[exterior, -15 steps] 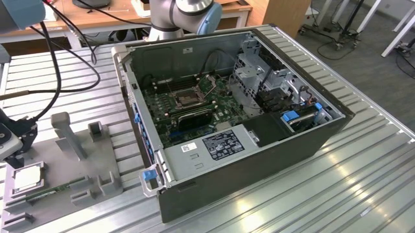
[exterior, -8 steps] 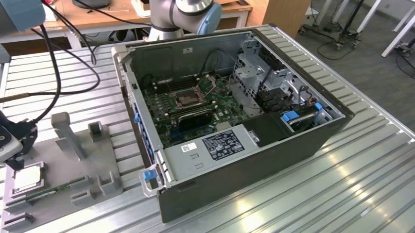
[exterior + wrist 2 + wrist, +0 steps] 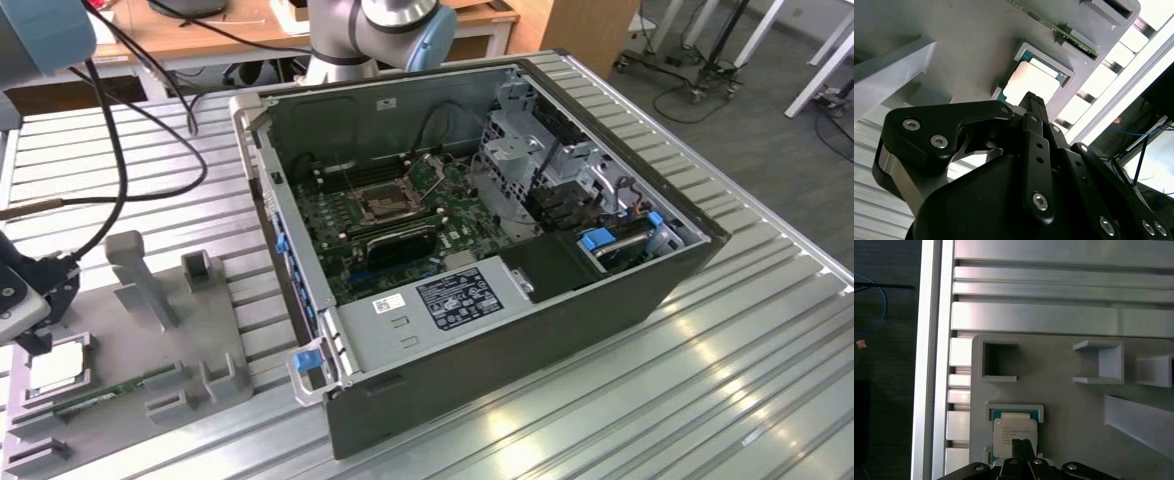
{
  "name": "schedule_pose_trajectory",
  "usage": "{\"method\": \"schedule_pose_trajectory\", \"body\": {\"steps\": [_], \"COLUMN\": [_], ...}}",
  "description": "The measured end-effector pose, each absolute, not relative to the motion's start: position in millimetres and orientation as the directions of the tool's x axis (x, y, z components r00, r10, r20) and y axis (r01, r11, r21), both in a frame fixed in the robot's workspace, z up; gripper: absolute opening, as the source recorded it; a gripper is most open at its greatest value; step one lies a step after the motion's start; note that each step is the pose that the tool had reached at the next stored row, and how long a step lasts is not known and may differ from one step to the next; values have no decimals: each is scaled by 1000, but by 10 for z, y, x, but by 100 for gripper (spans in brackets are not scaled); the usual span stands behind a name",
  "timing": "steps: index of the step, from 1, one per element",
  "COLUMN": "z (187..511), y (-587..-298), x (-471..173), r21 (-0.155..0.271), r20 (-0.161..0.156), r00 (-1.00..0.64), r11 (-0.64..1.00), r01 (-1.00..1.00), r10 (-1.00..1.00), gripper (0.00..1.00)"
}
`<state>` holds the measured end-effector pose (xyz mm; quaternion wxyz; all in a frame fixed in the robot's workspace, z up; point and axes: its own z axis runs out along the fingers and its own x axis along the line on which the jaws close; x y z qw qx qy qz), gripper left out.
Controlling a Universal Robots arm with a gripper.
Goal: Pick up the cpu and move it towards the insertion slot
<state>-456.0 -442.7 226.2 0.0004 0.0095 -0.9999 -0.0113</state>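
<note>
cpu (image 3: pixel 1014 432) seated in tray, pick-up not made

Obs 1: the cpu lies flat, metal top up, in 1 square recess of the grey tray (image 3: pixel 160 335). That is at the exterior view's left, well apart from the computer case (image 3: pixel 534 330).

Obs 2: the gripper (image 3: pixel 1022 446) hangs over the cpu in both wrist views. Its 2 fingertips look pressed together, with nothing between them. Whether they touch the chip's top I cannot tell.

Obs 3: the insertion slot (image 3: pixel 387 203) sits on the motherboard (image 3: pixel 454 240) inside the case, with its dark centre and metal frame in sight.

Status, my reading: 0 of 2 steps done. The grasp and lift are left, and so is the whole carry across to the slot.
</note>
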Motion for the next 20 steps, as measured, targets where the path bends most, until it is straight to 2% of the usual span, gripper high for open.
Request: {"method": "schedule_pose_trajectory", "body": {"steps": [20], "z": [2219], "y": [-4452], "x": [-4572], "r21": [23], "r20": [0], "r00": [-1000], "r11": [1000], "r01": [-19], "r10": [-19], "gripper": [11]}}
